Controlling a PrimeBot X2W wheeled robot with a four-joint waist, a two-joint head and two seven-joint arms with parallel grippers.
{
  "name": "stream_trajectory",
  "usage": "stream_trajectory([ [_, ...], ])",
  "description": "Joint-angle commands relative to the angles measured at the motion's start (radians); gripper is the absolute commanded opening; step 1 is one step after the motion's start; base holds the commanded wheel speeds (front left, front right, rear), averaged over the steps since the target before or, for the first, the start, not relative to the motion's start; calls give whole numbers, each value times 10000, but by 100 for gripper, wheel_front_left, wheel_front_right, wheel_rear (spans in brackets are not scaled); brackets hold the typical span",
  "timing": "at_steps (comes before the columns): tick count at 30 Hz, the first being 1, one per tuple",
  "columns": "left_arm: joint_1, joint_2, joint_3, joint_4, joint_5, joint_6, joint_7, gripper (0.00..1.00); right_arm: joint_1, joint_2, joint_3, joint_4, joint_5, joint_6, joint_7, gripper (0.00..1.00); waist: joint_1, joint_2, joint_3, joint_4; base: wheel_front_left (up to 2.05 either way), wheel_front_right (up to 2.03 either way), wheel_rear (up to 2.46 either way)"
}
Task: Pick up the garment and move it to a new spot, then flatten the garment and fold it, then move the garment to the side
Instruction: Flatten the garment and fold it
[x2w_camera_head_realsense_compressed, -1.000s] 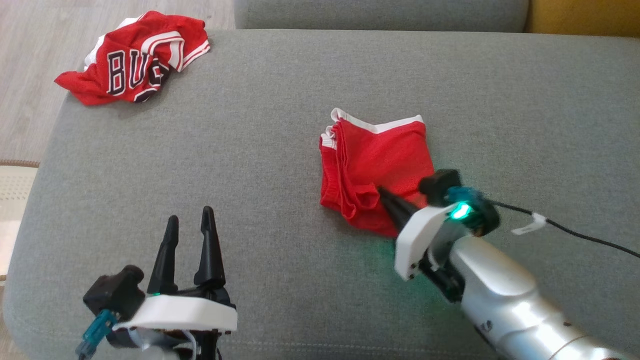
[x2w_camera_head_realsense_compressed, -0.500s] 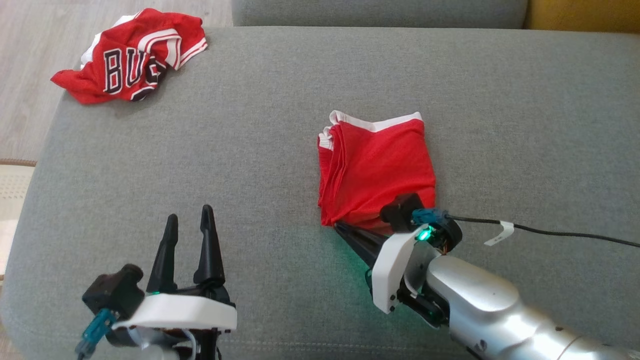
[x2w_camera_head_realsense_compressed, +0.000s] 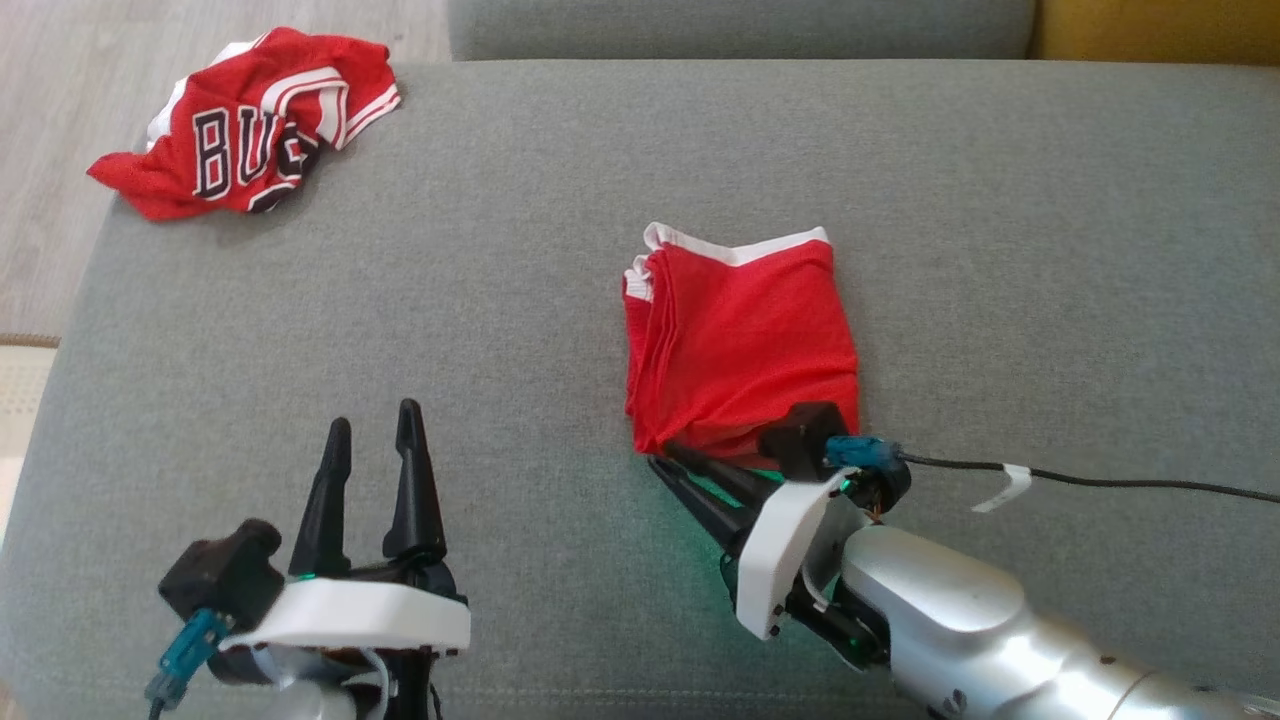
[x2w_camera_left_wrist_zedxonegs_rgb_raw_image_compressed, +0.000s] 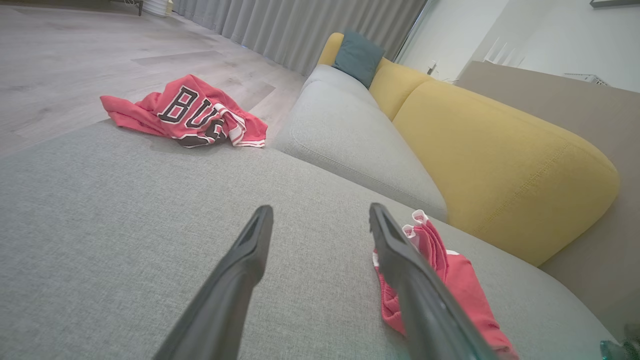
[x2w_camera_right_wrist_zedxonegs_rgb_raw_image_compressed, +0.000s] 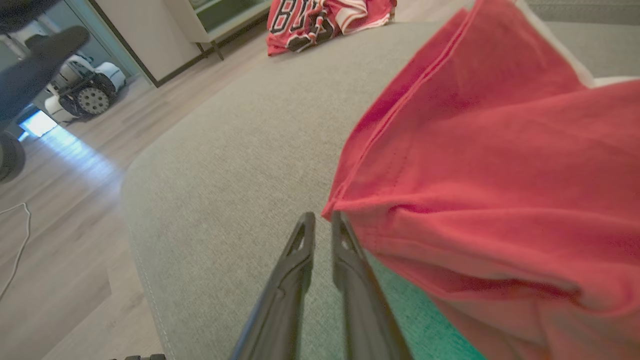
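We see the folded red garment (x2w_camera_head_realsense_compressed: 740, 340), white trim along its top edge, lying flat on the grey sofa seat (x2w_camera_head_realsense_compressed: 500, 300) just right of centre in the head view. Its layered edges stack along its left side.

The right end effector (x2w_camera_head_realsense_compressed: 660, 455) reaches up from the lower right of that view, and its tips sit at the garment's lower left corner. In the right wrist view its fingers (x2w_camera_right_wrist_zedxonegs_rgb_raw_image_compressed: 300, 260) stand almost together with only a thin gap. The garment (x2w_camera_right_wrist_zedxonegs_rgb_raw_image_compressed: 490, 175) fills the right half of that frame, its corner right at the tips. We cannot tell whether any cloth is pinched there.

The left end effector (x2w_camera_head_realsense_compressed: 372, 418) hovers at the lower left of the head view, well apart from the garment. Its fingers are spread wide and hold nothing. In the left wrist view the garment (x2w_camera_left_wrist_zedxonegs_rgb_raw_image_compressed: 450, 280) shows just behind the right-hand finger (x2w_camera_left_wrist_zedxonegs_rgb_raw_image_compressed: 415, 280).

A crumpled red jersey (x2w_camera_head_realsense_compressed: 245, 145) with black and white lettering lies on the seat's corner at the upper left of the head view. A black cable (x2w_camera_head_realsense_compressed: 1100, 483) with a white tag runs from the right wrist to the right edge. The left wrist view also shows a yellow backrest (x2w_camera_left_wrist_zedxonegs_rgb_raw_image_compressed: 500, 170) at the right, a teal pillow (x2w_camera_left_wrist_zedxonegs_rgb_raw_image_compressed: 357, 57) at the top and wooden floor (x2w_camera_left_wrist_zedxonegs_rgb_raw_image_compressed: 75, 60) at the upper left.
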Motion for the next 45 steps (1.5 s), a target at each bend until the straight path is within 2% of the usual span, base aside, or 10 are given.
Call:
stream_trajectory([
  [1, -244, -28, 333, -355, -29, 71, -122, 100, -41, -4, -100, -343, 142, 65, -329, 42, 0, 0, -54, -63, 0, 0, 0],
  [3, -201, -28, 357, -370, -30, 86, -122, 100, 74, -105, -262, -514, 223, 65, -548, 82, 0, 0, -102, -129, 0, 0, 0],
  [5, -165, -28, 392, -388, -31, 105, -122, 100, 194, -220, -586, -680, 258, 65, -733, 100, 0, 0, -152, -215, 0, 0, 0],
  [11, -136, -28, 548, -383, 65, 148, -122, 100, 504, -552, -2371, -1033, -291, 65, -962, 100, 0, 0, -305, -560, 0, 0, 0],
  [15, -110, -28, 677, -339, 358, 168, -122, 100, 933, -589, -4628, -1467, -1550, 65, -972, 100, 0, 0, -412, -760, 0, 0, 0],
  [21, 139, -28, 755, -248, 409, 219, -122, 100, 2415, 29, -7965, -2420, -3914, 65, -975, 100, 0, 0, -656, -900, 0, 0, 0],
  [26, 394, -28, 797, -168, 515, 222, -122, 100, 3734, 765, -9758, -3333, -5396, 65, -976, 100, 0, 0, -864, -932, 0, 0, 0],
  [31, 648, -28, 904, -128, 621, 151, -122, 100, 4534, 1062, -10489, -3899, -6148, 65, -876, 100, 0, 0, -1052, -979, 0, 0, 0],
  [35, 896, -28, 958, -66, 842, 71, -122, 100, 5027, 1149, -10670, -4353, -6506, 65, -583, 100, 0, 0, -1164, -1049, 0, 0, 0],
  [45, 1091, -28, 910, -86, 1060, 16, -122, 100, 5455, 1166, -10629, -4900, -6387, 65, -214, 100, 0, 0, -1263, -1098, 0, 0, 0],
])
